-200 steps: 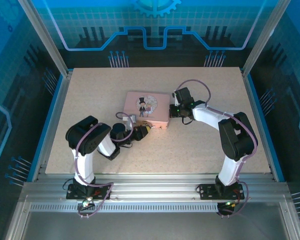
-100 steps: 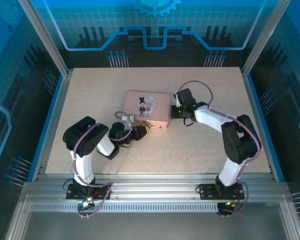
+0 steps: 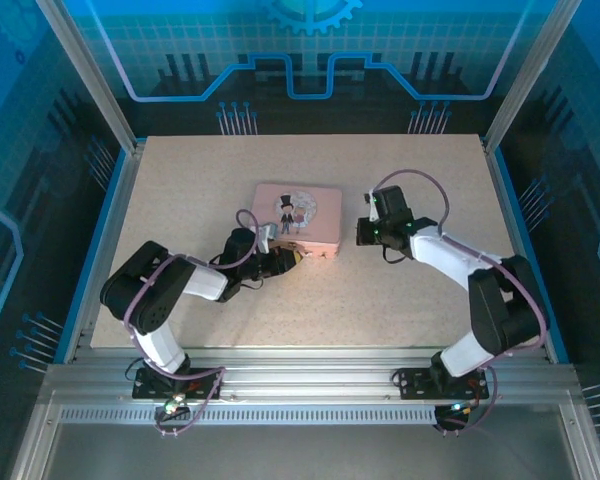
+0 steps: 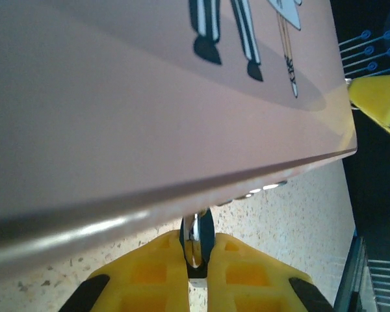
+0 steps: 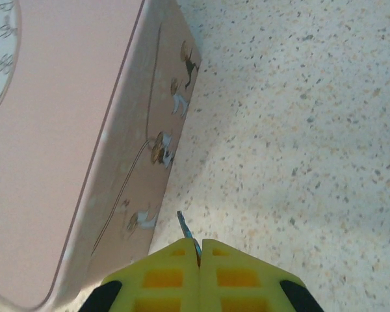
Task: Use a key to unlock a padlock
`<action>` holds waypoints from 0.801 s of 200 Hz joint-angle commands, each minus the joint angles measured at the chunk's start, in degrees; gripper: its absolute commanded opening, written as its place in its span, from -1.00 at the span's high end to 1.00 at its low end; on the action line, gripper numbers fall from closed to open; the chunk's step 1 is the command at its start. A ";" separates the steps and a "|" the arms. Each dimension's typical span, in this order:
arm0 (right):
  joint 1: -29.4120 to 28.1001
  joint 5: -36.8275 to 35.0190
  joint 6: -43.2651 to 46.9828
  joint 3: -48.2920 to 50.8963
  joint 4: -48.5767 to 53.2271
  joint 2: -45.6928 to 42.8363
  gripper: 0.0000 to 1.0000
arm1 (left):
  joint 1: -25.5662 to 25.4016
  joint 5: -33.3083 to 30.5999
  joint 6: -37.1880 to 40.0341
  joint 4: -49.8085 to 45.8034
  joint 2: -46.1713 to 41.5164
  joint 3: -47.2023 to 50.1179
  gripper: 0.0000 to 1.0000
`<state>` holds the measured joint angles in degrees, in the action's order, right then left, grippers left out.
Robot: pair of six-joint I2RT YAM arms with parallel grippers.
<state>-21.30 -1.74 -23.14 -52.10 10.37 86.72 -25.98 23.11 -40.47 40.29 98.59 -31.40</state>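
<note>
The padlock [image 4: 196, 227] sits at the front edge of the pink box [image 4: 117, 117], pinched between the closed yellow fingers of the left gripper [image 4: 196, 252]. The key [image 5: 184, 224] pokes out of the right gripper [image 5: 199, 250], whose fingers are clamped tight on it, near the box's right end wall, over the speckled worktop [image 5: 299, 130].

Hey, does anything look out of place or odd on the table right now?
Nothing is spilled or damaged. The pink box sits slightly askew to the table edges. The right gripper pinches the key at a slant beside the box's end wall, away from the padlock that the left gripper grips at the front.
</note>
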 commanded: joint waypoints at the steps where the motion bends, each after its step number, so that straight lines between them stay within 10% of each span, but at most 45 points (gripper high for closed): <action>1: 0.50 4.44 -0.60 3.80 -2.39 -4.88 1.00 | 0.23 3.13 2.99 -13.93 -2.94 -1.98 0.77; 77: -0.70 21.51 -4.45 18.56 -11.79 -22.14 1.00 | -0.25 6.67 -0.61 -22.51 -6.10 -8.16 0.75; 160: -6.25 19.17 -15.09 28.63 -29.86 -24.78 1.00 | -3.09 4.79 -4.55 -25.41 -5.16 -16.43 0.72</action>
<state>-25.43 18.52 -33.39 -25.71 -9.72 62.30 -28.53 27.77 -43.29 14.81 94.28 -45.19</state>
